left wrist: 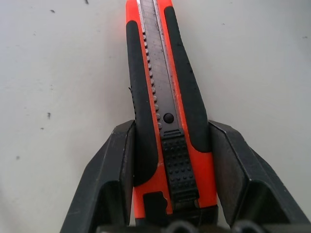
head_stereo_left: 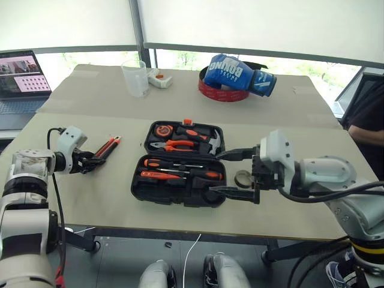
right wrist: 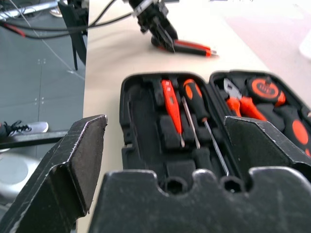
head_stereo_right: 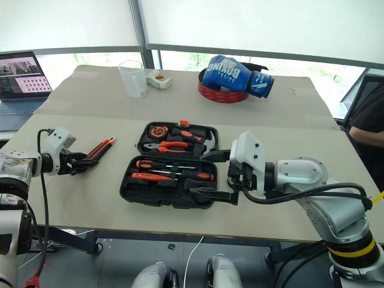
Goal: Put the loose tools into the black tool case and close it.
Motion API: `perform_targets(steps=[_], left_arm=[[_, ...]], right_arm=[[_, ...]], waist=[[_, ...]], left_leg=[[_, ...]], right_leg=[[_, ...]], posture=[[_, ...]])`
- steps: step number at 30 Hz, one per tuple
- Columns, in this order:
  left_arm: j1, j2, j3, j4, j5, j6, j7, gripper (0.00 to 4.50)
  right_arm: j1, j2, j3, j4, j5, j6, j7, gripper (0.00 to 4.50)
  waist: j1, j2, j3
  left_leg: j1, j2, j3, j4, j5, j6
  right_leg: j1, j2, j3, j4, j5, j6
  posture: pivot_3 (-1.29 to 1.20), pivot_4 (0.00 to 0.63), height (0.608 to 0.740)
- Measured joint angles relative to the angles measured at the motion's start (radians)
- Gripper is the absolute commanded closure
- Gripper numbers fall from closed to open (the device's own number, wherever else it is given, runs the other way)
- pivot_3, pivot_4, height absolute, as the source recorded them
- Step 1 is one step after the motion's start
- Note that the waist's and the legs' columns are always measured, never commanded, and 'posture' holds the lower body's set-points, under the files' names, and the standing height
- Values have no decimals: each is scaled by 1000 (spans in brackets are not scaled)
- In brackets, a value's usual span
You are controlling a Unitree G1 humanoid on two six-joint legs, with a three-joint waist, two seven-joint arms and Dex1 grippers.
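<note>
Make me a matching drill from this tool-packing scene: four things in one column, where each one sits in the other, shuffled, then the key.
1. black-and-orange utility knife
2. orange-handled pliers
3. blue boxing glove
4. clear plastic cup

A. on the red ring at the table's far side
B. between the left gripper's fingers, on the table
C. in the open black plastic tool case
D. standing near the laptop's side of the table

Pairs: 1-B, 2-C, 3-A, 4-D

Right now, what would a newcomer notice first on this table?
The open black tool case at the table's centre, orange-handled tools in its slots. To its left, the left gripper's fingers flank the utility knife on the table. At the far edge, a blue boxing glove rests on a red ring.
</note>
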Motion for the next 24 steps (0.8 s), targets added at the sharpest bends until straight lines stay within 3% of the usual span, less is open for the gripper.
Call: perform_targets(steps=[4, 10, 14, 20, 24], left_arm=[[30, 55, 19, -171, -72, 18, -174, 2764], [79, 125, -7, -610, -199, 154, -432, 2764], [105, 128, -162, -847, -270, 154, -462, 2764], [95, 19, -356, -890, -267, 63, -467, 2764], [57, 5, -436, -846, -253, 20, -466, 2764]], right_arm=[[52, -25, -24, -3, 14, 0, 28, 0], [166, -82, -42, 9, -40, -48, 86, 0], [196, -81, -44, 7, -65, -74, 88, 0], [200, -71, -51, -9, -64, -76, 62, 0], [209, -62, -76, -40, -58, -73, 32, 0]], waist=[[1, -2, 1], [12, -2, 1], [13, -2, 1], [12, -2, 1], [14, -2, 1]], left_leg=[[-1, 0, -1, 1, 0, 0], [-1, 0, -1, 1, 0, 0], [1, 0, -1, 1, 0, 0], [1, 0, -1, 1, 0, 0], [1, 0, -1, 1, 0, 0]], right_leg=[[-1, 0, 0, 0, 0, 0], [0, -1, 1, 0, 0, 1], [1, -1, 3, 0, -1, 1], [0, 2, 3, 0, -1, 1], [1, 2, 3, 0, -1, 1]], posture=[[0, 150, 714], [0, 150, 714], [0, 150, 714], [0, 150, 714], [0, 150, 714]])
